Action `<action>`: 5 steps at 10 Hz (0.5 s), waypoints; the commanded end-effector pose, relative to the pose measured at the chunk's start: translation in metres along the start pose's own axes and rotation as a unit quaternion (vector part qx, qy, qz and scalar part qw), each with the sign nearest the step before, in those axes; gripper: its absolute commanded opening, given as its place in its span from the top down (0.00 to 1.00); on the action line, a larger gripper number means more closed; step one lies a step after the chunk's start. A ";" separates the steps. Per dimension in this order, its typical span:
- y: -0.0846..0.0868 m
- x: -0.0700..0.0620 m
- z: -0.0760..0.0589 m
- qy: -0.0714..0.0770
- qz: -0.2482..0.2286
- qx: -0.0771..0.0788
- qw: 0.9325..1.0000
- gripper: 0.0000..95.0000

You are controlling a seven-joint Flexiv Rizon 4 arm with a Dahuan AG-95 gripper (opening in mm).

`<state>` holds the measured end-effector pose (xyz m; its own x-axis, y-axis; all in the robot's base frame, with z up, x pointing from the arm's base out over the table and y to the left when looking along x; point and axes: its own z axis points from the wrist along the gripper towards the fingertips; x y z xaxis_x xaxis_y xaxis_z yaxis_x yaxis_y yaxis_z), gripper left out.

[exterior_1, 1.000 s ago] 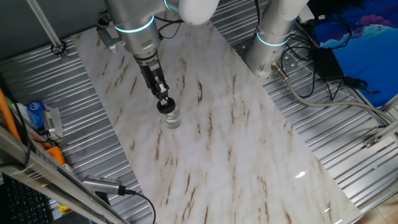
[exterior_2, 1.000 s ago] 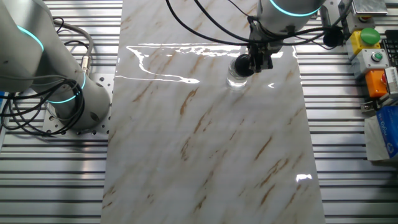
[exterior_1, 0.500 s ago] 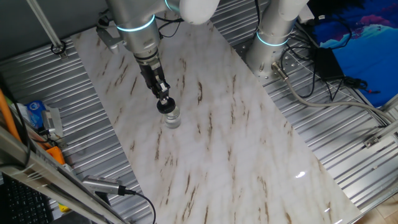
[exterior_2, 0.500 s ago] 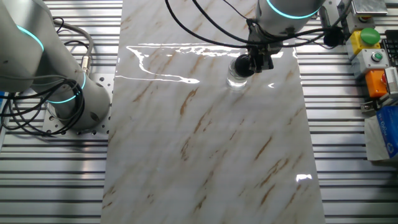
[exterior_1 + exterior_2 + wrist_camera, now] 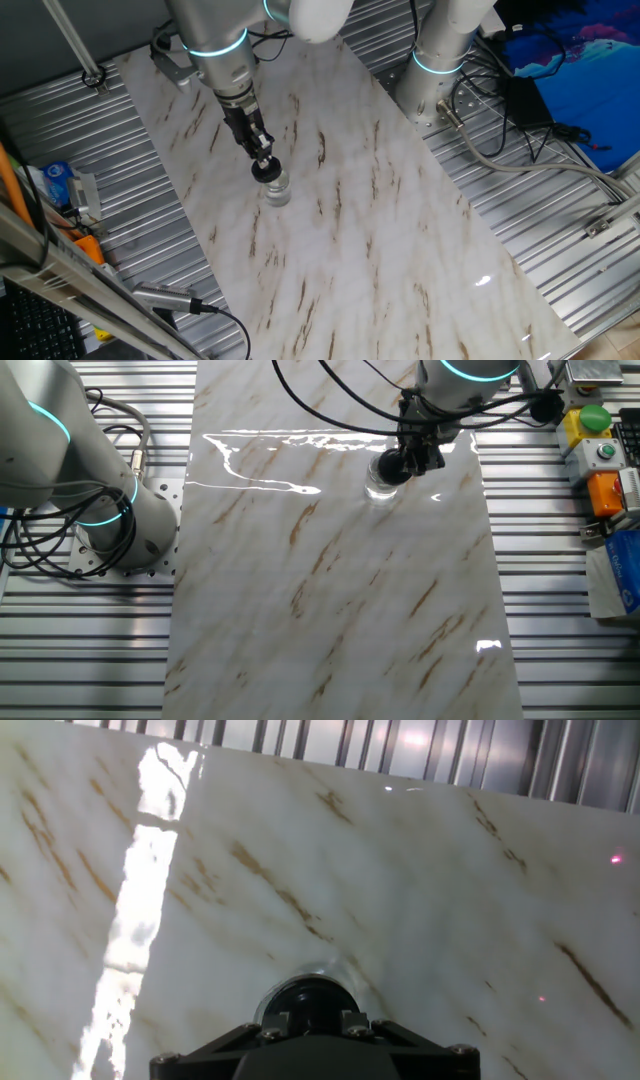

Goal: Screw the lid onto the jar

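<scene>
The small clear glass jar (image 5: 277, 191) stands upright on the marble tabletop (image 5: 340, 230), with the black lid (image 5: 266, 170) on its mouth. My gripper (image 5: 264, 166) reaches down from above and is shut on the lid. In the other fixed view the gripper (image 5: 397, 463) grips the lid (image 5: 388, 467) over the jar (image 5: 378, 487). In the hand view the lid (image 5: 305, 999) sits between the fingers (image 5: 277, 1023) at the bottom edge, and the jar's glass rim (image 5: 330, 968) just shows around it.
A second robot arm's base (image 5: 440, 60) stands at the table's far edge, with cables (image 5: 500, 130) beside it. A control box with a green button (image 5: 595, 418) sits on the ribbed metal bench (image 5: 560, 560). Clutter lies at the bench's left (image 5: 60, 185).
The arm's wrist has turned slightly about its axis while the gripper stays on the lid. The jar has not moved.
</scene>
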<state>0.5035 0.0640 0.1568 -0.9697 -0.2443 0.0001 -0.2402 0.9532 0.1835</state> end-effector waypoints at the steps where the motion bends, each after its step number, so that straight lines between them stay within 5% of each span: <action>1: 0.000 0.000 0.000 0.000 0.001 0.013 1.000 1.00; 5: 0.010 0.011 0.000 -0.010 0.010 0.038 0.999 1.00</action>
<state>0.4881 0.0701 0.1594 -0.9744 -0.2230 -0.0293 -0.2249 0.9686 0.1055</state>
